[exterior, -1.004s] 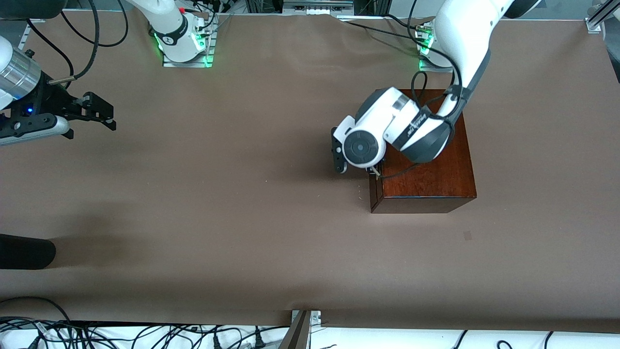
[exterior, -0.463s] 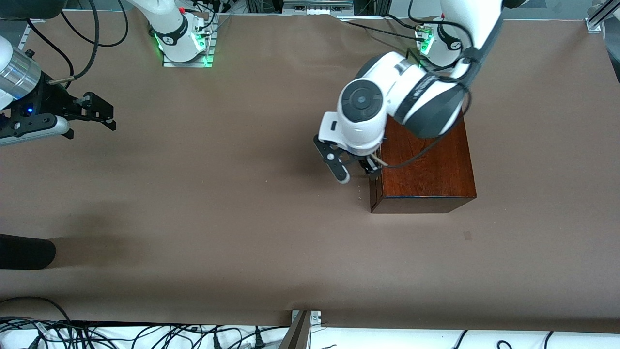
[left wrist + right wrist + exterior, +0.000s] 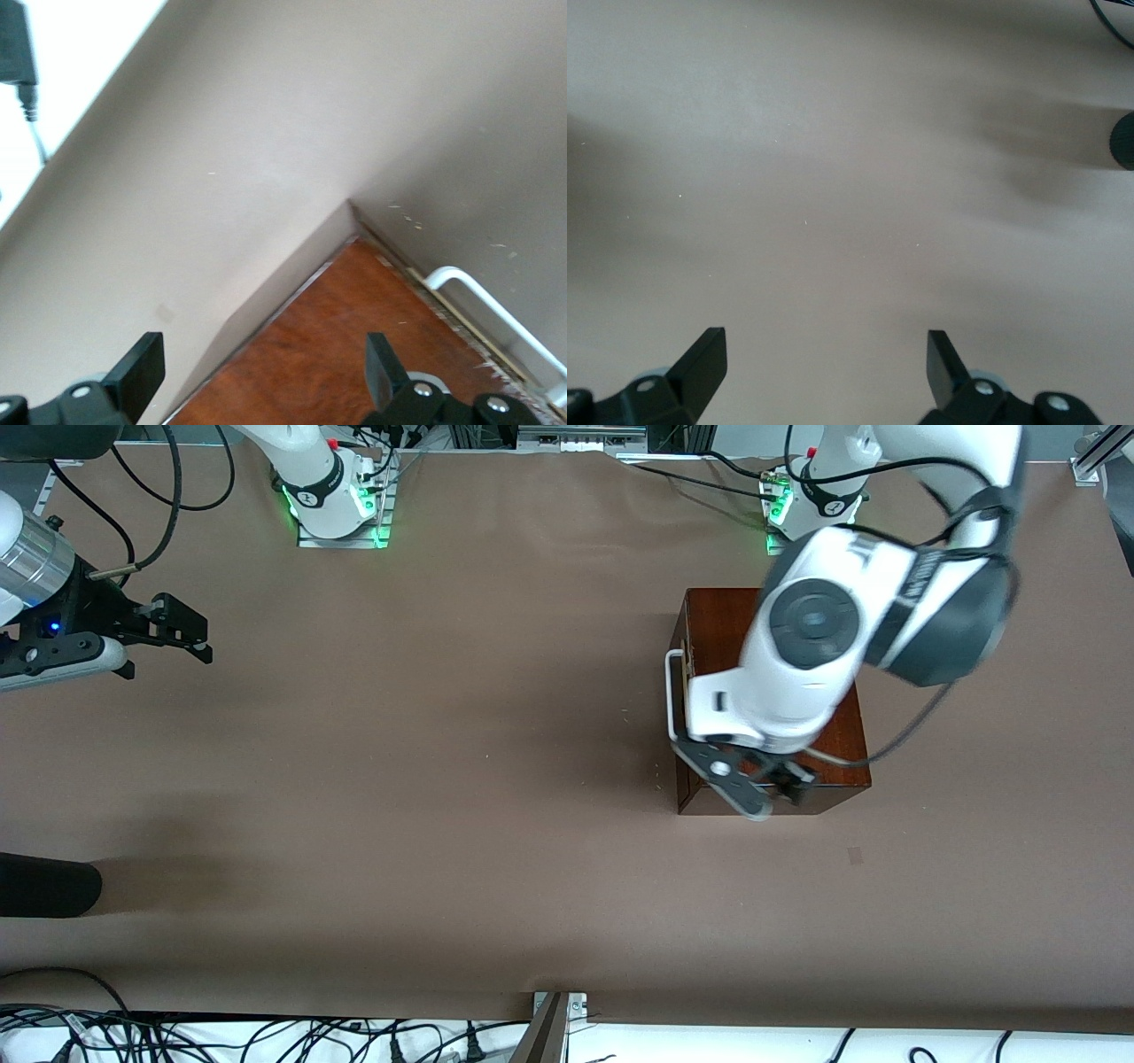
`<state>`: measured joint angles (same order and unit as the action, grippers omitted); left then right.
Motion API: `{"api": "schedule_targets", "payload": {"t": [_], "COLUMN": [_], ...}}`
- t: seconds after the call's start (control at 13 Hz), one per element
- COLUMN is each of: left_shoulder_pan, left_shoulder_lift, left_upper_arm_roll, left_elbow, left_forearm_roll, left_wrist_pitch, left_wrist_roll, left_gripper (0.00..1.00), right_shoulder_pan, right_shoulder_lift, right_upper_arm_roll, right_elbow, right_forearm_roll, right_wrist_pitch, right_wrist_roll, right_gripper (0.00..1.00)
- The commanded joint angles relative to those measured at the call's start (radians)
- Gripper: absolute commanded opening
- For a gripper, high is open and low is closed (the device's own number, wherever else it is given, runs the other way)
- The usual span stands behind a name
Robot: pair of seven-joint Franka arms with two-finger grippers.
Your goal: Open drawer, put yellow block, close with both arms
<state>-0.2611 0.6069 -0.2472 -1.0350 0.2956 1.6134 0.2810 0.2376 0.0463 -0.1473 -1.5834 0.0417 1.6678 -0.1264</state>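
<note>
Mahogany box (image 3: 771, 691) has its drawer (image 3: 684, 691) shut, white handle (image 3: 673, 695) showing; I see no yellow block, so I judge the task is finished or never started. My left gripper (image 3: 753, 784) over the box's near corner, fingers spread; right gripper (image 3: 168, 633) waits at the right arm's bench (image 3: 443, 824) end, fingers spread

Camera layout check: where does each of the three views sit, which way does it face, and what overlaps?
Front view: high across the table, facing both bases; shows the glossy dark mahogany box, left gripper over it, right gripper waiting at the right arm's end.
Left wrist view: looks down past its open fingers at a box corner and the white bar handle.
Right wrist view: open fingers over the bare brown table cover.
Front and left wrist views share box and handle.
</note>
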Motion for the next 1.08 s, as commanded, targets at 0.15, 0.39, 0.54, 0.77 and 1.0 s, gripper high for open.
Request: {"api": "schedule_targets", "payload": {"t": [0.15,0.39,0.54,0.77,1.0], "left_shoulder_pan": [0.098,0.135,0.202,0.295,0.338], "left_shoulder_lift": [-0.030,-0.110,-0.183,-0.321,-0.482], "left_upper_arm_roll": [0.012,0.022,0.025,0.003,0.003], "left_elbow": [0.070,0.069,-0.001,-0.257,-0.479], "left_forearm_roll": [0.013,-0.016,-0.096,-0.171,-0.263], "left_wrist_pitch": [-0.013,-0.084,-0.083,0.106,0.175], "left_wrist_roll": [-0.198,-0.270,-0.508,-0.523,-0.516], "left_gripper": [1.00,1.00,1.00,1.00,1.00], "right_shoulder_pan": [-0.007,-0.007,-0.006,-0.006,-0.006], "right_shoulder_lift": [0.000,0.000,0.000,0.000,-0.002], "right_upper_arm_roll": [0.009,0.009,0.011,0.012,0.014], "right_elbow": [0.014,0.011,0.014,0.014,0.014], "right_forearm_roll": [-0.003,-0.006,-0.006,-0.005,-0.005], "right_wrist_pitch": [-0.008,-0.010,-0.010,-0.011,-0.011], "right_wrist_roll": [0.008,0.005,0.010,0.011,0.011], "right_gripper": [1.00,1.00,1.00,1.00,1.00]}}
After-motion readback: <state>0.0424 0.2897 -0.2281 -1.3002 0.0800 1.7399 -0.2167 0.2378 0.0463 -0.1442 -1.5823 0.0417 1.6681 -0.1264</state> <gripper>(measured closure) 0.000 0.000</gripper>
